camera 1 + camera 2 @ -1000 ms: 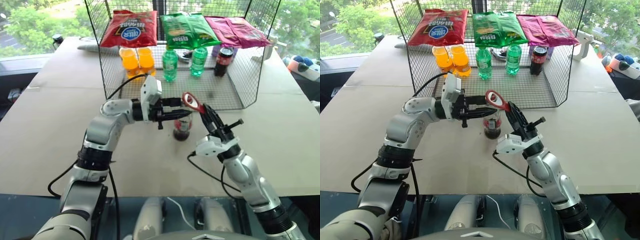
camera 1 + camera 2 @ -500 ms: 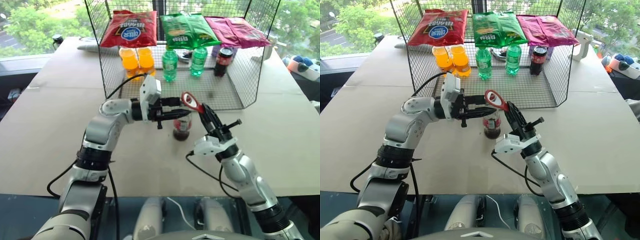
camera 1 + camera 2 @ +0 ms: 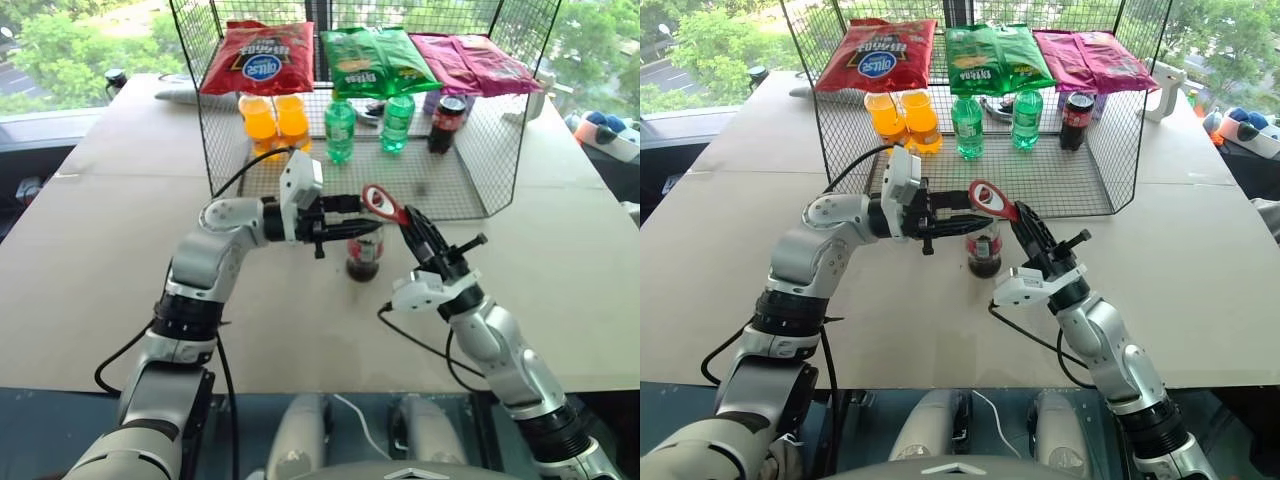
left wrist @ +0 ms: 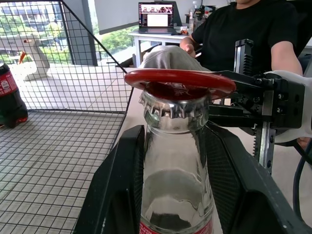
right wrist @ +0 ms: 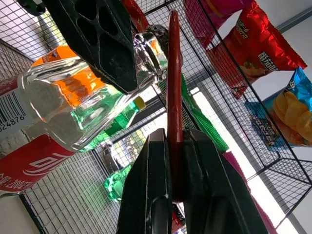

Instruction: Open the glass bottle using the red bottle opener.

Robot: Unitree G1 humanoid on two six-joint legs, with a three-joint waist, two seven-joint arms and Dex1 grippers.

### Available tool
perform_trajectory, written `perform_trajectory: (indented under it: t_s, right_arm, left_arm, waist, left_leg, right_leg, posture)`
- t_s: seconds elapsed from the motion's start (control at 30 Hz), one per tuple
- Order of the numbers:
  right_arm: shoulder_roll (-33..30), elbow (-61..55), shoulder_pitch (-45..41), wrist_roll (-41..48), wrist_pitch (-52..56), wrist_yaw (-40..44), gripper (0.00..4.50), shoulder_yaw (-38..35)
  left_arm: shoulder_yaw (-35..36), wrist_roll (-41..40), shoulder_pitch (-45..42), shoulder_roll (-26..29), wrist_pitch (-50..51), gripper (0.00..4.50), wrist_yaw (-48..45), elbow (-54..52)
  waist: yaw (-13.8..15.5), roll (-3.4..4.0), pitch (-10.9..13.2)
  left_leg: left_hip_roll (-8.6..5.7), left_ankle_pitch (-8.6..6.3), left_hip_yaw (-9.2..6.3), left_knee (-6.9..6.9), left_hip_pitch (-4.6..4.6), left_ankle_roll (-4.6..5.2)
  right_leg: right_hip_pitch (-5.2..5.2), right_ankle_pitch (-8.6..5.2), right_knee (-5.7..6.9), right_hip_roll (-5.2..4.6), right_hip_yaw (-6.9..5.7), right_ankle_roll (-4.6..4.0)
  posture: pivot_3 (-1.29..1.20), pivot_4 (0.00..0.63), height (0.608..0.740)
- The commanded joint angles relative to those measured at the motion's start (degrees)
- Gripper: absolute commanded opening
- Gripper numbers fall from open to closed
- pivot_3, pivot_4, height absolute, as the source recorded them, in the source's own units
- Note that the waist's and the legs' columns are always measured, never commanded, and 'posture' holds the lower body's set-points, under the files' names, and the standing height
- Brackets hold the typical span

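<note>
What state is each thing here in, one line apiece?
glass bottle: upright on the table, crown cap on, neck clamped by the left gripper.
red bottle opener: ring head lying over the cap, handle pinched in the shut right gripper.
green bottles: standing, capped, in the wire basket.

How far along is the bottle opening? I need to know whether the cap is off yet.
Done: the left gripper is shut on the glass bottle, which stands on the table, and the right gripper holds the red bottle opener. In hand: the opener's ring sits over the cap. Left: prying; the cap is still crimped on.
</note>
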Motion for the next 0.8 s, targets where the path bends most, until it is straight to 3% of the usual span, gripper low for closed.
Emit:
perform_trajectory:
  t_s: [0.03,0.8]
  right_arm:
    - [-0.9,0.5,0.1,-0.2,-0.6,2.8,0.00,1.6]
    - [-3.9,-4.9,0.0,4.3,0.8,10.5,0.00,-1.5]
  left_arm:
    - [-0.6,0.2,-1.6,-0.5,-1.3,1.51,-0.5,-0.9]
    - [-0.9,0.9,-1.9,-0.2,-1.5,1.51,-2.1,-0.8]
  waist:
    - [0.0,0.00,0.0]
    - [0.0,0.00,0.0]
  left_leg:
    - [0.00,0.00,0.00,0.00,0.00,0.00]
    - [0.00,0.00,0.00,0.00,0.00,0.01]
  right_leg:
    - [0.00,0.00,0.00,0.00,0.00,0.00]
    - [0.01,0.00,0.00,0.00,0.00,0.00]
  posture:
    - [0.00,0.150,0.740]
    - [0.00,0.150,0.740]
